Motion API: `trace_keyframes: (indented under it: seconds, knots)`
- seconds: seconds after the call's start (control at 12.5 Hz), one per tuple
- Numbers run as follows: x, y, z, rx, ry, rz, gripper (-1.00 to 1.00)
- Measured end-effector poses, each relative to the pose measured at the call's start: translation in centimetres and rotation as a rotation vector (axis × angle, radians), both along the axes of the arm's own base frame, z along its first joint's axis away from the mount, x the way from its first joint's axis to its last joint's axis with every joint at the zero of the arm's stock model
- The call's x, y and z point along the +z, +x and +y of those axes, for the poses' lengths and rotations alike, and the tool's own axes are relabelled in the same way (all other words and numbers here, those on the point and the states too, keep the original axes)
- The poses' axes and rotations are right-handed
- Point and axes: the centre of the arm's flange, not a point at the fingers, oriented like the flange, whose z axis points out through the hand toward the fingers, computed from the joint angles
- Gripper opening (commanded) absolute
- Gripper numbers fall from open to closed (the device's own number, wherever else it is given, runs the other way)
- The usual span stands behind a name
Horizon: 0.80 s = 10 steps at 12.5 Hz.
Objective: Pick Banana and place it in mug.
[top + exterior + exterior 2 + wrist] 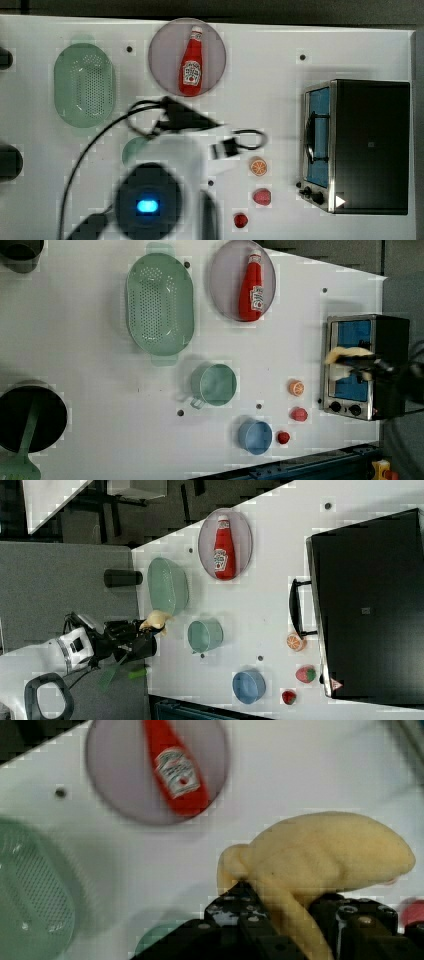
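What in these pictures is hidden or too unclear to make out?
- Mug: in the top view the blurred arm overhead covers most of it; a green edge shows.
- Blue cup: where it stands, the top view shows the arm's dark housing.
- Banana: in the wrist view its lower end drops behind the gripper holding it.
- Toaster oven: its interior can't be seen in the right view, which shows its dark top.

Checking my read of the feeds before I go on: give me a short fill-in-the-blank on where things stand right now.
1. The gripper is shut on the ____.
2. The ketchup bottle lies on a round ____.
3. The mug holds ____ so far.
4. In the left view, the blue cup sits between the mug and the red ____.

Missing words: banana; plate; nothing; berry
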Motion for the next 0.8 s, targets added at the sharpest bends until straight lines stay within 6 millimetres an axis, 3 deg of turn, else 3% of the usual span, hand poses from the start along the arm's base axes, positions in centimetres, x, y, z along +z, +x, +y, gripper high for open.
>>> trace_keyframes:
  seconds: [0.32,0.64,0.8]
  knots:
    - [-5.3,-3.0,9.8,-0.063,-0.033,0.114,-0.43]
    - [-10.5,-4.2,15.6,-0.146,-0.013,0.166,-0.43]
    - [-13.3,-3.0,17.1,-0.198,0.068,0.143,-0.43]
